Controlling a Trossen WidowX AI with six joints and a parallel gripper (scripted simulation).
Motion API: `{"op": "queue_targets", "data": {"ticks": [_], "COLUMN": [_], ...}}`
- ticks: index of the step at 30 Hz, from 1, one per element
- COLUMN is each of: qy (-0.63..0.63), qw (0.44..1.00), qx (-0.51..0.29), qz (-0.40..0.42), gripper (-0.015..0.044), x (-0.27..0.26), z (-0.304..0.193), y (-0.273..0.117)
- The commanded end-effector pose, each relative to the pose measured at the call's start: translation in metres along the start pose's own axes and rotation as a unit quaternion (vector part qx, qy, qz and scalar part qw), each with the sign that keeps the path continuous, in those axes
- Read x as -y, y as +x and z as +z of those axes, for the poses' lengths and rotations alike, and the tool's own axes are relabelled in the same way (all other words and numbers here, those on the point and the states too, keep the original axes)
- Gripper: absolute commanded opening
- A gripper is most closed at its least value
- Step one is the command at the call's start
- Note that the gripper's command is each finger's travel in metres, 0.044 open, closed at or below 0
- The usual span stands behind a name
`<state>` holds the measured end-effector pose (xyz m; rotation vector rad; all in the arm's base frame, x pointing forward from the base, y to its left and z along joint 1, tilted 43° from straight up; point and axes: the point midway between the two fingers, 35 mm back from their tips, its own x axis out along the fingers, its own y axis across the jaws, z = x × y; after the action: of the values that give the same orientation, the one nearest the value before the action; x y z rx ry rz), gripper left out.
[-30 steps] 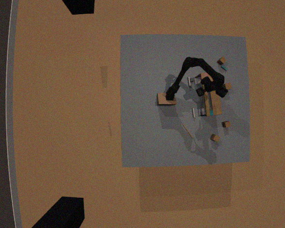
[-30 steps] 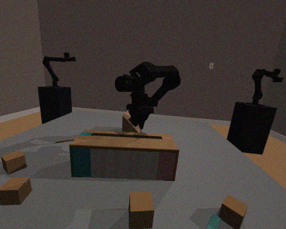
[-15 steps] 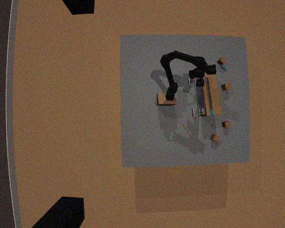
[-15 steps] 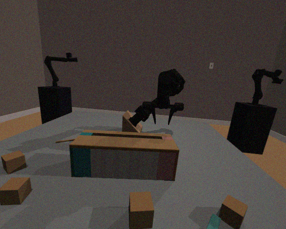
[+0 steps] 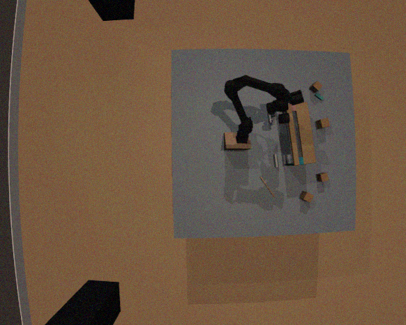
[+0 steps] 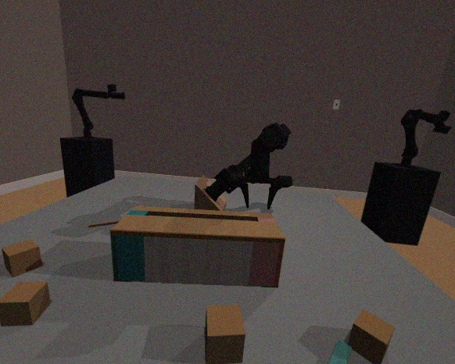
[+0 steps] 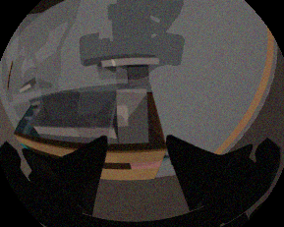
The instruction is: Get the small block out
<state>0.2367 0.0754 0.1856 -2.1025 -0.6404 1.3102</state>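
Observation:
The box (image 5: 307,136) (image 6: 196,226) (image 7: 123,156) stands upright with a slotted wooden top, a teal end and a pink end. Its clear front faces the arm's base. A small dark grey block (image 7: 138,74) appears to lie on the table outside the front near the pink end, against a pale bar (image 7: 130,62) (image 5: 270,118); it is too dim to be certain. No block shows on the shelf strip in the wrist view. My gripper (image 6: 258,208) (image 7: 137,140) is open and empty, pointing down above table height near the pink end.
A second pale bar (image 5: 275,160) lies near the teal end. A thin stick (image 5: 266,186) (image 6: 102,224) lies farther that way. Several wooden blocks, one being a wooden block (image 5: 322,123) (image 6: 224,332), and a teal piece (image 5: 319,95) (image 6: 340,351) lie behind the box.

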Motion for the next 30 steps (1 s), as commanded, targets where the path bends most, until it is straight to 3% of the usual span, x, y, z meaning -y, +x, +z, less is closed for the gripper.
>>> {"op": "queue_targets", "data": {"ticks": [1, 30], "qy": [-0.018, -0.025], "qw": [1.000, 1.000], "qx": [-0.001, -0.003], "qz": [-0.002, -0.006], "gripper": [0.0285, 0.0285], "x": [0.001, 0.003], "z": [0.023, 0.043], "y": [0.039, 0.084]}}
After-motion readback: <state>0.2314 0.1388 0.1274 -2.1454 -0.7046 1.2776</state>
